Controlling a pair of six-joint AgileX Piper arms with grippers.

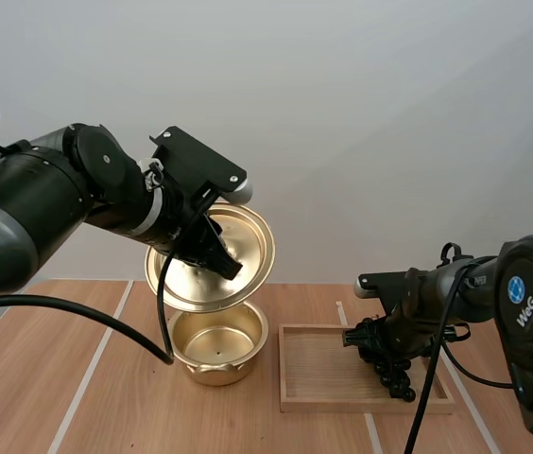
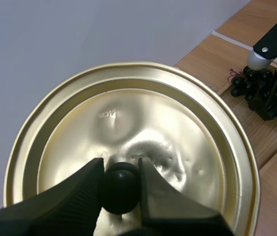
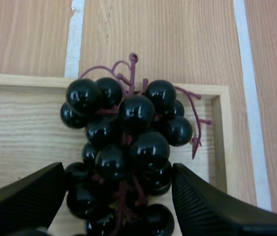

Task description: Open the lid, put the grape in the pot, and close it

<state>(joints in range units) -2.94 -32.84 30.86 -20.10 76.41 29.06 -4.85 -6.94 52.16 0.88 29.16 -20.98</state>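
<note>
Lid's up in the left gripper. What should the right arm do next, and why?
Probably shut the right gripper on the grapes. Its fingers stand apart on either side of the bunch, which lies in the wooden tray, so it looks placed for a grasp. The left gripper holds the lid by its knob above the pot, so the pot is open.

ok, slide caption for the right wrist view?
Open right claw straddles the grape bunch lying in the wooden tray.
</note>
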